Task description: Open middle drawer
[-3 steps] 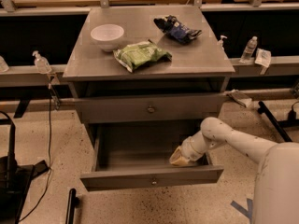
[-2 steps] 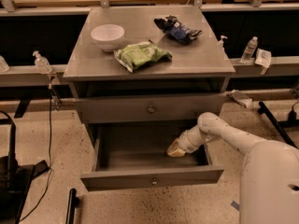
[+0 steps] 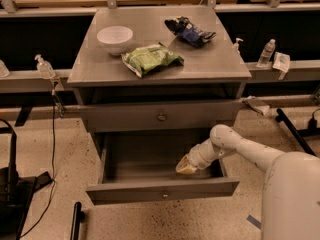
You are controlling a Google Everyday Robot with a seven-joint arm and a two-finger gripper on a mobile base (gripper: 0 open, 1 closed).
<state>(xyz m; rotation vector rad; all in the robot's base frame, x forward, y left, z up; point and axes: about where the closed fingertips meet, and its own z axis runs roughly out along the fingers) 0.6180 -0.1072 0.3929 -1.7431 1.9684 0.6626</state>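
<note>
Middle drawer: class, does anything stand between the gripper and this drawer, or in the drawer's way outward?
Nothing visible does. The gripper hangs inside the pulled-out middle drawer, near its right side. No object shows before the drawer's front; a black bar on the floor lies off to its left.

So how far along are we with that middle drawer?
Mostly done, it looks. The middle drawer stands well out with its inside showing, while the top drawer above it is shut. The claw is inside the open drawer, low by its right side, not at the knob. Probably all that is left is pulling the drawer out a little further.
</note>
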